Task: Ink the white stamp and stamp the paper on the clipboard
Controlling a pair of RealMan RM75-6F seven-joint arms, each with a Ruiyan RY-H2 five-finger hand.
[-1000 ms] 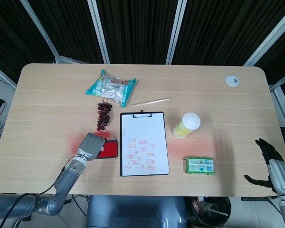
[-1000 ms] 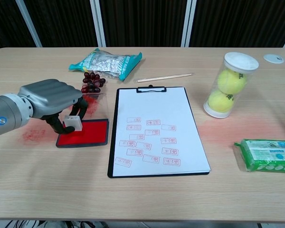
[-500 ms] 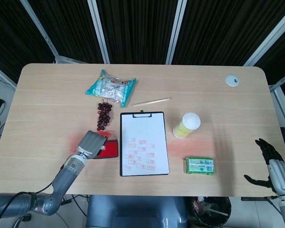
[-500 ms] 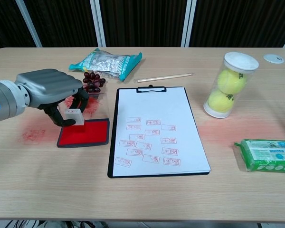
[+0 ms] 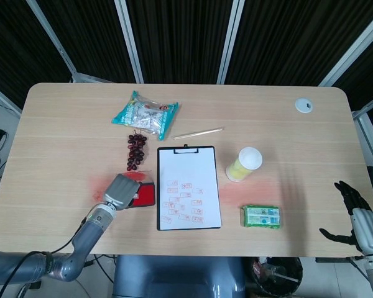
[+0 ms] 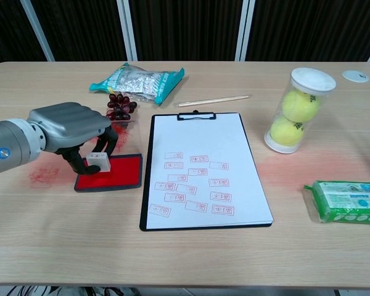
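My left hand [image 6: 69,126] grips the small white stamp [image 6: 99,161], which sits down on the red ink pad [image 6: 118,173] at its left part. In the head view that left hand [image 5: 120,190] covers the stamp, and only the right part of the red ink pad [image 5: 146,195] shows. Right of the pad lies the black clipboard [image 6: 147,185] with white paper [image 6: 199,139] carrying several red stamp marks in its lower half; the clipboard [image 5: 158,186] lies at the table's middle in the head view. My right hand [image 5: 352,210] hangs open over the table's front right corner, far from everything.
A bunch of dark grapes [image 6: 118,106] and a teal snack bag [image 6: 137,81] lie behind the pad. A wooden stick [image 6: 213,100] rests above the clipboard. A clear tube of tennis balls [image 6: 298,111], a green packet [image 6: 345,201] and a white disc [image 6: 354,76] stand right. Red stains [image 6: 43,175] mark the table.
My left hand lifted the stamp off the pad half a second ago, then came back down; the stamp rests on the pad again. The right hand has not moved.
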